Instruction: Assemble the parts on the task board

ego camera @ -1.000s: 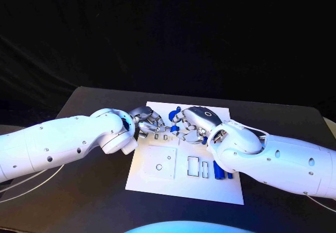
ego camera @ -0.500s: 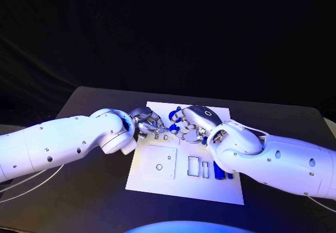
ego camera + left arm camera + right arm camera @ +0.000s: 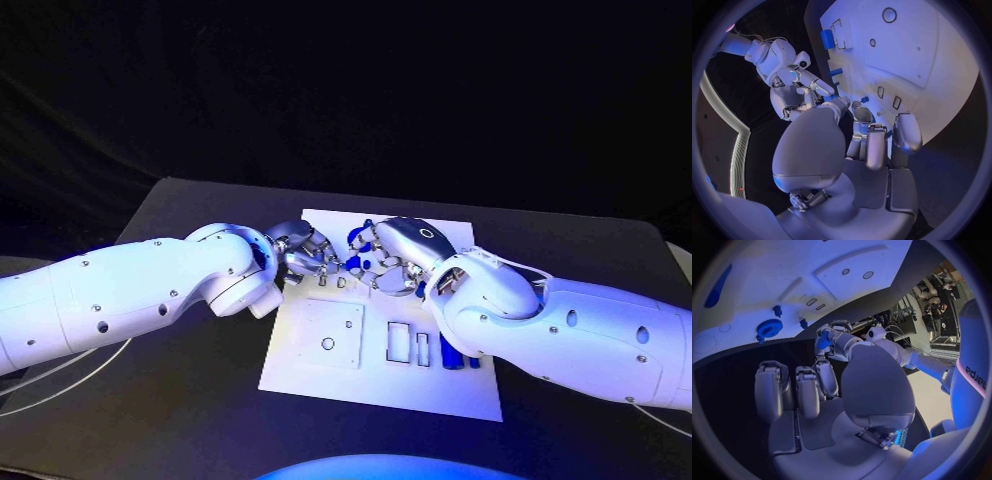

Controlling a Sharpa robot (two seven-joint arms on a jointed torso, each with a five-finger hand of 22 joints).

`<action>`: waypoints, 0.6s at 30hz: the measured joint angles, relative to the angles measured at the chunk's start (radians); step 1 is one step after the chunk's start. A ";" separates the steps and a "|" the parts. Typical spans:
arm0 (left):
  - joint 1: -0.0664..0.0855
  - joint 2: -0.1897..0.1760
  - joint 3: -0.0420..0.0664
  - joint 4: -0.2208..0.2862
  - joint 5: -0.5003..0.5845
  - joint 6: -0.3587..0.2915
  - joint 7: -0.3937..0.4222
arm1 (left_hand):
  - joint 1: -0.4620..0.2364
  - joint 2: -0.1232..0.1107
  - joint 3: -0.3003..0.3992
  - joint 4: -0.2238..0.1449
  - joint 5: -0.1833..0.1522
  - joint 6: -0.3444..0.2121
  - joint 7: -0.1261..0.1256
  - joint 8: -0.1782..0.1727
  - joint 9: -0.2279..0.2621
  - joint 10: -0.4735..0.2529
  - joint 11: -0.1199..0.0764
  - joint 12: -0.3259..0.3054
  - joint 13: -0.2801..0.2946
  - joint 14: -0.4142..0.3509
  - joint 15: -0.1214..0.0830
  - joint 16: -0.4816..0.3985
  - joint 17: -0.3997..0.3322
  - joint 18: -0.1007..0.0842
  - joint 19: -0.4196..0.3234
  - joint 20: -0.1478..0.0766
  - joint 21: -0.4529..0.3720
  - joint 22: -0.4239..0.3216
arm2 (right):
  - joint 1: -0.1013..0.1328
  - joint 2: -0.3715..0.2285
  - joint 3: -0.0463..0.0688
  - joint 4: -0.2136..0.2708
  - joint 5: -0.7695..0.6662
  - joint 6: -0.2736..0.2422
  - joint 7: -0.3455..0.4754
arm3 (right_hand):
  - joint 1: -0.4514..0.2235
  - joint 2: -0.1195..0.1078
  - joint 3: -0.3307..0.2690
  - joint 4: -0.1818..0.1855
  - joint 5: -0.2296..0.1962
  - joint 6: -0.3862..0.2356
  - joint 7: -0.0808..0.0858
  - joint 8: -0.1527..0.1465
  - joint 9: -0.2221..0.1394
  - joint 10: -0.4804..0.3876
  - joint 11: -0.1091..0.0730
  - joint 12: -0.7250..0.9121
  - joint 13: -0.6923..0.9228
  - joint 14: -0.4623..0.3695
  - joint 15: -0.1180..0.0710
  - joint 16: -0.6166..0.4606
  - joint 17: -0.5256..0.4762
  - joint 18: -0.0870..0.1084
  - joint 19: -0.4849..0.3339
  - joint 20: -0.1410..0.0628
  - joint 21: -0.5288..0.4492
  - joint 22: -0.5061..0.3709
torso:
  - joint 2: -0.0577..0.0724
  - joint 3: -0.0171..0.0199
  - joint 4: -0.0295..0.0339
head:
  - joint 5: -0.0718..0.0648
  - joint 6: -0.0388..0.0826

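So from the head view, both hands sat close together over the far part of the task board point(image 3: 378, 385). The left hand point(image 3: 300, 252) and the right hand point(image 3: 392, 252) were nearly facing each other, with small blue parts point(image 3: 358, 240) showing between their fingers. Couldn't tell from up there who was actually gripping what, too much metal in the way. Nearer the robot, two more blue parts point(image 3: 459, 356) lay on the board's right side, next to some rectangular cutouts.

The left wrist view was more helpful. The left hand point(image 3: 873, 145) had its fingers curled partway, tips well above the board point(image 3: 942, 55), and I couldn't see anything in them, though the thumb side blocked part of it. A blue block point(image 3: 827, 38) stood near a rectangular recess, and a small blue peg point(image 3: 836, 72) stuck up beside it. The right hand point(image 3: 799, 85) was across from it, fingers bunched.

On the right wrist view, the right hand point(image 3: 811, 390) had its fingers bent forward side by side, holding nothing I could see. On the board point(image 3: 773, 275) lay a blue gear point(image 3: 769, 328), with two tiny blue bits point(image 3: 777, 310) close by, and a long blue piece point(image 3: 717, 287) well apart. The left hand point(image 3: 831, 340) had something blue at its fingers.
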 measured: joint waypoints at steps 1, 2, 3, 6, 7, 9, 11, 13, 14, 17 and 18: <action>0.000 0.000 0.000 0.000 0.000 0.000 0.000 | 0.000 0.000 0.000 0.000 0.000 0.000 0.000 0.000 0.000 0.000 0.000 0.002 0.000 0.000 0.000 0.000 0.000 0.000 0.000 0.000 0.000 0.000 | 0.000 0.000 0.000 -0.001 0.000 0.001 0.000 | 0.000 0.000 0.000 0.000 0.000 0.001 0.001 -0.001 0.000 0.000 0.000 0.000 0.000 0.000 0.000 0.000 0.000 0.000 0.000 0.000 0.000 0.000 | 0.000 0.0000 -0.0001 | 0.000 0.000; 0.000 -0.001 0.000 0.000 0.000 0.000 0.000 | 0.000 0.000 0.000 0.000 0.000 0.000 0.000 0.000 0.000 0.000 0.000 0.002 0.000 0.000 0.000 0.000 0.000 0.000 0.000 0.000 0.000 0.000 | 0.000 0.000 0.000 -0.001 0.000 0.001 0.000 | 0.000 0.000 0.000 0.000 0.000 0.001 0.001 -0.001 0.002 0.000 0.000 0.000 0.000 0.000 0.000 0.000 0.000 0.000 0.000 0.000 0.000 0.000 | 0.000 -0.0001 0.0000 | 0.000 0.000; 0.000 -0.001 0.000 0.000 0.000 0.000 0.000 | 0.000 0.000 0.000 0.000 0.000 0.000 0.000 0.000 0.000 0.000 0.000 0.002 0.000 0.000 0.000 0.000 0.000 0.000 0.000 0.000 0.000 0.000 | 0.000 0.000 0.000 -0.001 0.000 0.001 0.000 | 0.000 0.000 0.000 0.000 0.000 0.001 0.001 -0.002 0.003 0.000 0.000 0.000 0.000 0.000 0.000 0.002 0.000 0.000 0.000 0.000 0.000 0.000 | 0.000 0.0000 0.0000 | 0.000 0.000; 0.000 -0.002 0.000 0.000 0.000 0.000 0.000 | 0.000 0.000 0.003 0.003 0.000 0.000 0.000 0.000 0.000 0.000 0.000 0.002 0.000 0.000 0.000 0.004 0.000 0.000 0.000 0.000 0.000 0.000 | 0.000 0.000 0.000 -0.002 0.000 0.003 0.000 | 0.000 0.000 0.000 0.000 0.000 0.001 0.001 0.001 0.003 0.003 0.004 0.005 0.000 0.000 0.000 0.004 0.000 0.000 0.000 0.000 0.000 0.000 | 0.000 0.0002 0.0004 | -0.001 0.000; 0.000 -0.002 0.000 0.000 0.000 0.000 0.000 | 0.000 0.000 0.003 0.003 0.000 0.000 0.000 0.000 0.000 0.000 0.000 0.002 0.001 0.000 0.000 0.004 0.000 0.000 0.000 0.000 0.000 0.001 | 0.000 0.001 0.000 -0.002 0.000 0.003 0.000 | 0.000 0.000 0.000 0.000 0.000 0.001 0.001 0.002 0.003 0.003 0.003 0.005 0.000 0.000 0.000 0.004 0.000 0.000 0.000 0.000 0.000 0.000 | 0.000 0.0002 0.0004 | -0.001 0.000; 0.000 -0.002 0.000 0.000 0.000 0.000 0.000 | 0.000 0.000 0.003 0.003 0.000 0.000 0.000 0.000 0.000 0.000 0.000 0.002 0.001 0.000 0.000 0.004 0.000 0.000 0.000 0.000 0.000 0.001 | 0.000 0.001 0.000 -0.002 -0.001 0.004 0.000 | 0.000 0.000 0.000 0.000 0.000 0.001 0.001 0.002 0.003 0.003 0.004 0.005 0.000 0.000 0.000 0.004 0.000 0.000 0.000 0.000 0.000 0.000 | 0.000 0.0002 0.0005 | -0.001 0.001; 0.000 -0.002 0.000 -0.002 0.000 0.000 0.000 | 0.000 0.000 0.003 0.003 0.000 0.000 0.000 0.000 0.000 0.000 0.000 0.002 0.001 0.000 0.000 0.004 0.000 0.000 0.000 0.000 0.000 0.001 | 0.000 0.001 0.000 -0.002 -0.001 0.005 0.000 | 0.001 0.001 0.000 0.000 -0.001 0.001 0.001 0.002 0.003 0.003 0.004 0.005 0.000 0.000 0.000 0.004 0.000 0.000 0.000 0.000 0.000 0.000 | 0.000 0.0002 0.0005 | -0.002 0.001; 0.000 -0.003 0.000 -0.004 0.000 0.000 0.000 | 0.000 0.000 0.003 0.003 0.000 0.000 0.000 0.000 0.000 0.000 0.000 0.002 0.001 0.000 0.000 0.004 0.000 0.000 0.000 0.000 0.000 0.001 | 0.000 0.001 0.000 -0.003 -0.002 0.007 -0.001 | 0.001 0.001 0.000 0.000 -0.001 0.001 0.001 0.002 0.003 0.003 0.004 0.005 0.000 0.000 0.000 0.004 0.000 0.000 0.000 0.000 0.000 0.000 | 0.000 0.0003 0.0006 | -0.002 0.001; 0.000 -0.003 0.000 -0.005 0.000 0.000 0.000 | 0.000 0.000 0.003 0.003 0.000 0.000 0.000 0.000 0.000 0.000 0.000 0.002 0.001 0.000 0.000 0.004 0.000 0.000 0.000 0.000 0.000 0.001 | 0.000 0.000 0.000 -0.003 -0.003 0.008 -0.001 | 0.001 0.001 0.000 0.000 -0.002 0.001 0.001 0.002 0.003 0.003 0.004 0.005 0.000 0.000 0.000 0.004 0.000 0.000 0.000 0.000 0.000 0.000 | -0.001 0.0005 0.0006 | -0.002 0.001; 0.000 -0.008 0.001 -0.010 0.000 0.000 0.000 | 0.000 0.000 0.003 0.003 0.000 0.000 0.000 0.000 0.000 0.000 0.000 0.002 0.001 0.000 0.000 0.004 0.000 0.000 0.000 0.000 0.000 0.001 | 0.000 0.000 -0.001 -0.008 -0.005 0.011 -0.002 | 0.001 0.001 -0.001 -0.001 -0.002 0.001 0.001 0.002 0.003 0.006 0.001 0.005 0.000 0.000 0.000 0.004 0.000 0.000 0.000 0.000 0.001 0.000 | -0.001 0.0005 0.0005 | -0.002 0.003; 0.000 -0.009 0.001 -0.011 0.000 0.000 0.001 | 0.000 0.000 0.003 0.003 0.000 0.000 0.000 0.000 0.000 0.000 0.000 0.002 0.001 0.000 0.000 0.004 0.000 0.000 0.000 0.000 0.000 0.001 | 0.000 0.000 -0.001 -0.010 -0.005 0.012 -0.003 | 0.001 0.001 -0.001 -0.001 -0.002 0.001 0.001 0.002 0.003 0.007 0.000 0.005 0.000 0.000 0.000 0.004 0.001 0.000 0.000 0.000 0.004 0.000 | -0.001 0.0005 0.0005 | -0.002 0.003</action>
